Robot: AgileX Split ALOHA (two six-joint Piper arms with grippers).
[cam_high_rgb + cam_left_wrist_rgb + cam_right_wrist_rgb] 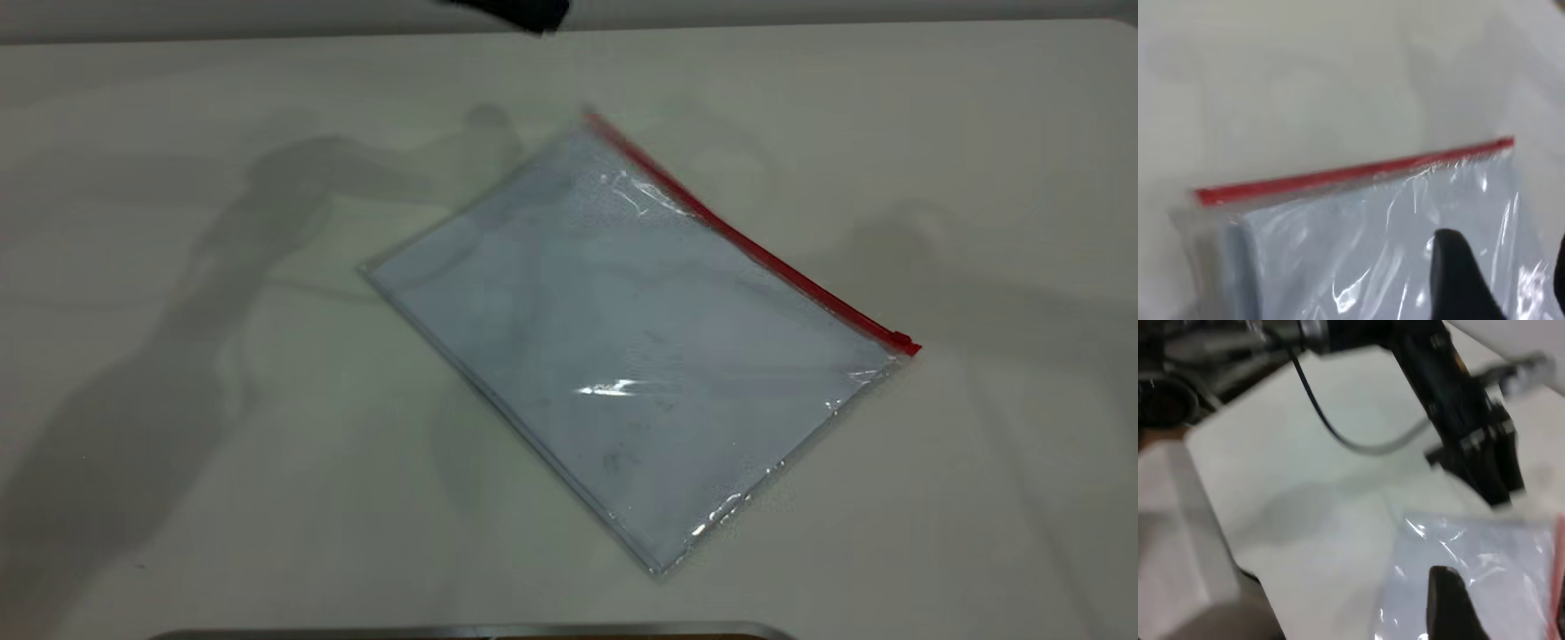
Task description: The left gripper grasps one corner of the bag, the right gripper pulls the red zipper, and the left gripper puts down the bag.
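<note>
Above the bag (1358, 253), the left gripper (1508, 280) hangs with its jaws apart, and nothing is between them. It touches nothing that I can see; one finger (1458, 273) shows dark over the clear plastic, with the red zipper (1351, 175) just beyond it. The right wrist view shows this gripper over the table (178, 444), near one short edge of the bag.

The step in hand may be the approach to a corner or the withdrawal from the bag; whether the grasp is still to come or already over, I cannot tell. To do a withdrawal well, the gripper should move up and away from the bag. It should not catch the clear plastic, because the bag lies flat and is to stay so.

The right gripper (1451, 607) is over the bag too; its jaws are apart. The bag lies slanted in the middle of the table, with the slider (902, 340) at the zipper's nearer end.
</note>
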